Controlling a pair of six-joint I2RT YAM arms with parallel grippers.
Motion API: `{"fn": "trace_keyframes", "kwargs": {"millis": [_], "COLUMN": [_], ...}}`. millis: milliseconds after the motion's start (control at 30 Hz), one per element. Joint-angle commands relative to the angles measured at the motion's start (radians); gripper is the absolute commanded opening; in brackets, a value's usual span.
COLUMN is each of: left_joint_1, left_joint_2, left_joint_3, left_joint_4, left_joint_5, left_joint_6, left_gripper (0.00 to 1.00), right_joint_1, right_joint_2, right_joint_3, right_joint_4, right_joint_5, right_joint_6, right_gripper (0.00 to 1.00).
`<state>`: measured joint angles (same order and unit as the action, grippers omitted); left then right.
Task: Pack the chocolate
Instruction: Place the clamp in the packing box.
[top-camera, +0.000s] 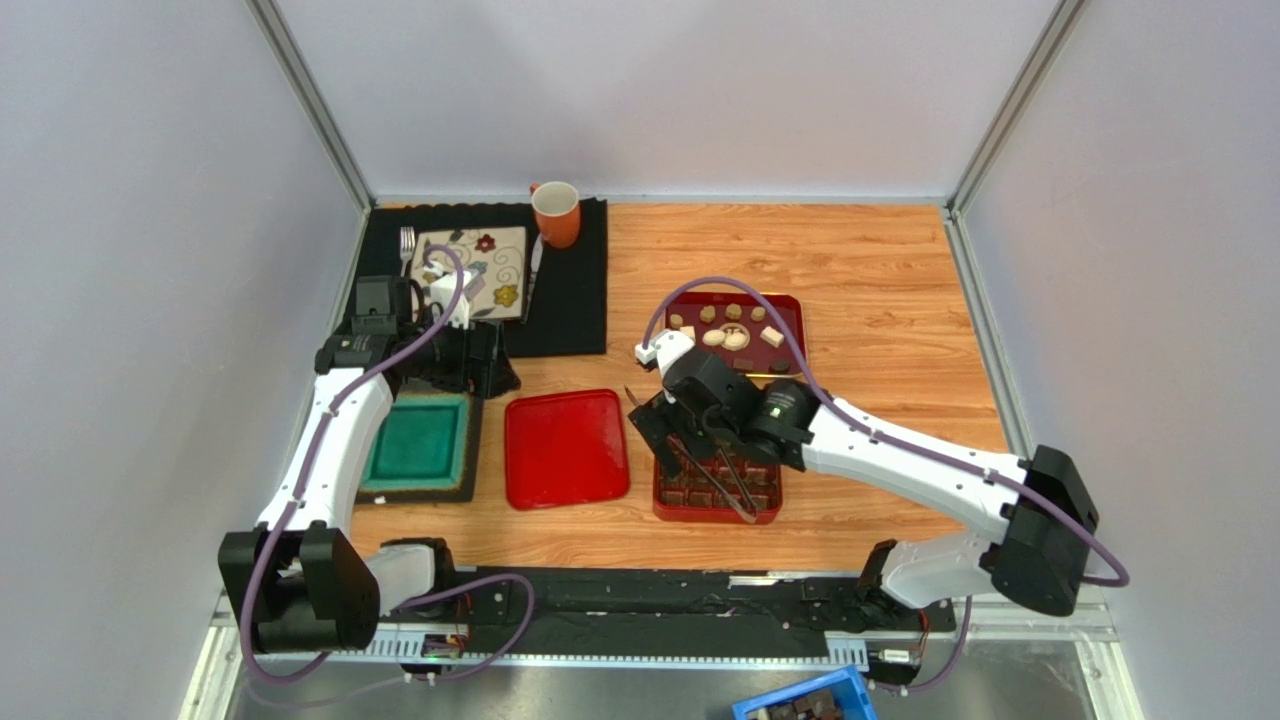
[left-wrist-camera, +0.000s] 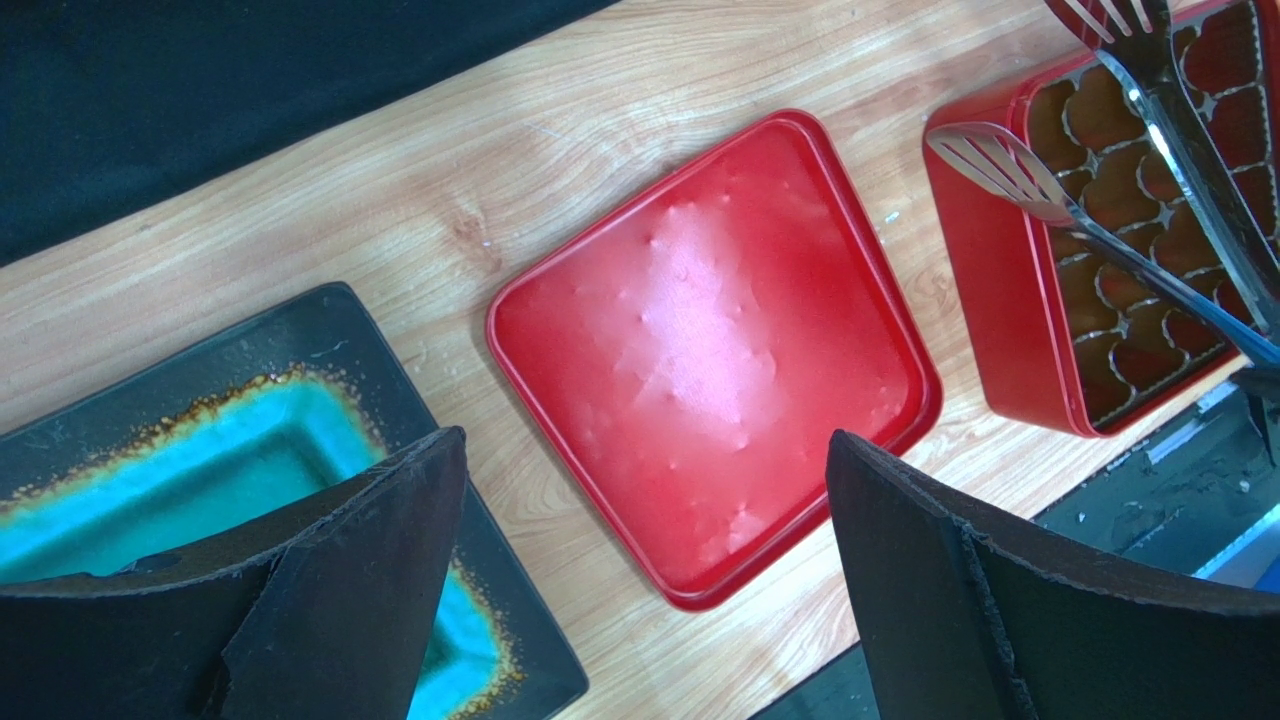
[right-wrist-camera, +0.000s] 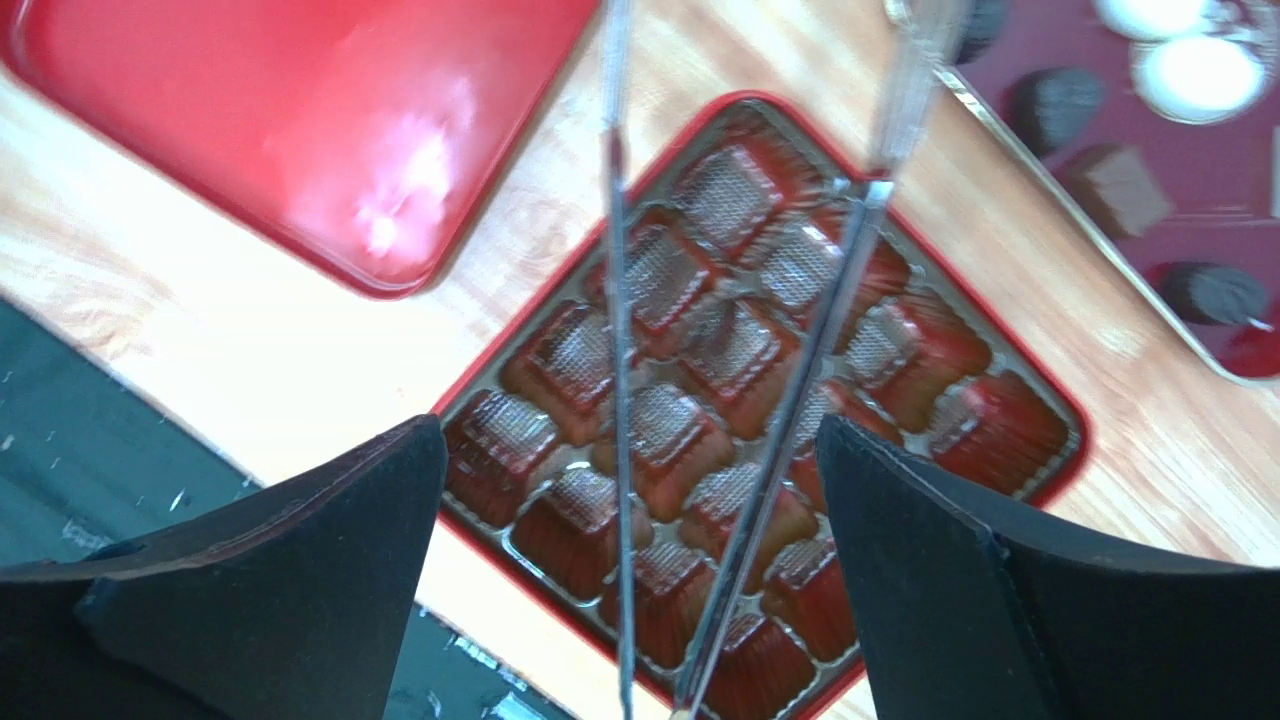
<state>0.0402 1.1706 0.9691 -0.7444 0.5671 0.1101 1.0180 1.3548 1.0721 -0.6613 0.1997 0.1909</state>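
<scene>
While the right gripper (right-wrist-camera: 631, 435) hangs over the gridded box (right-wrist-camera: 962, 398), its jaws stand wide with the tongs (right-wrist-camera: 616, 300) between them; contact between fingers and tongs cannot be told. Tong arms are spread and reach out over the compartments. Chocolate (top-camera: 733, 330), dark and white pieces, lies on the dark red tray (top-camera: 789, 353) just beyond the box. Left gripper (left-wrist-camera: 643, 450) is wide and holds nothing, hanging above the teal dish (left-wrist-camera: 226, 450) and the red lid (left-wrist-camera: 706, 345) left of the box.
</scene>
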Motion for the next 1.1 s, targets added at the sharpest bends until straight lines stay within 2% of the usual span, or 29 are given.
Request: {"fn": "trace_keyframes", "kwargs": {"millis": [0,133,200,533,1067], "left_joint_1": [0.001,0.003,0.001,0.001,0.003], "left_joint_2": [-0.025,-0.023,-0.019,-0.015,-0.006], "left_joint_3": [0.036,0.046,0.056,0.085,0.092], "left_joint_4": [-0.010,-0.021,-0.027,-0.044,-0.050], "left_joint_5": [0.010,0.004,0.001,0.004,0.001], "left_joint_6": [0.005,0.011,0.017,0.014,0.023], "left_gripper": [0.98,0.98,0.98,0.98,0.99], "right_joint_1": [0.002,0.002,0.002,0.001,-0.045], "right_joint_2": [-0.092,-0.210,-0.240,-0.140,-0.132], "right_joint_3": [-0.130,-0.293,-0.322,-0.294,-0.339], "right_joint_4": [0.138,0.348,0.390,0.413,0.460], "right_joint_5": [0.112,0.128,0.144,0.130,0.034], "right_joint_6": [0.021,0.053,0.054,0.079,0.110], "right_gripper": [1.00,1.00,1.00,1.00,1.00]}}
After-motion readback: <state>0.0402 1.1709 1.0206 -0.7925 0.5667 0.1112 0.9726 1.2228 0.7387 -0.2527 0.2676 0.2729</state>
